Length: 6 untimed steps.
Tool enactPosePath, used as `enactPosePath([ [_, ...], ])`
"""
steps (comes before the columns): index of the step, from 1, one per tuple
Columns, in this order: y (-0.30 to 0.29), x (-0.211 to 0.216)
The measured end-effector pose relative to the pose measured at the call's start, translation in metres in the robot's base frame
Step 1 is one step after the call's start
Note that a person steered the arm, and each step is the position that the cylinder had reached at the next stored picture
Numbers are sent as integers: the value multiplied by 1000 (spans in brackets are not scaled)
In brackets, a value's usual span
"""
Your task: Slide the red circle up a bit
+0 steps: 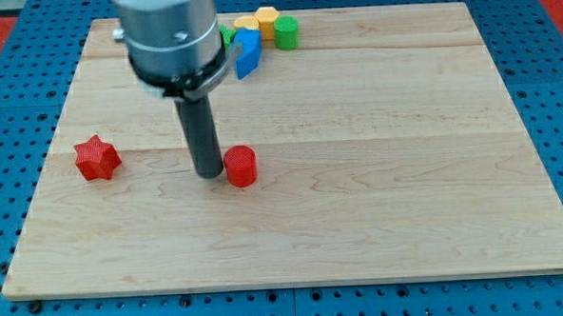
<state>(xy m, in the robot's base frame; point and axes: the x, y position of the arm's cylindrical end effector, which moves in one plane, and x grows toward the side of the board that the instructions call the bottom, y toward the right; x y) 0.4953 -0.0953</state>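
The red circle (pixel 241 166) is a short red cylinder standing on the wooden board (pixel 377 173), left of the board's middle. My tip (pixel 209 173) rests on the board just to the left of the red circle, very close to its side or touching it. The dark rod rises from the tip to the grey arm body near the view's top left.
A red star (pixel 97 157) lies near the board's left edge. At the view's top, a cluster holds a blue block (pixel 247 52), a yellow hexagon (pixel 266 22), another yellow block (pixel 246 26), a green cylinder (pixel 286 31) and a green piece (pixel 227 35) partly hidden by the arm.
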Motion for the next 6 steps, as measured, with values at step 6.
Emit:
enactPosePath([
  [6, 24, -100],
])
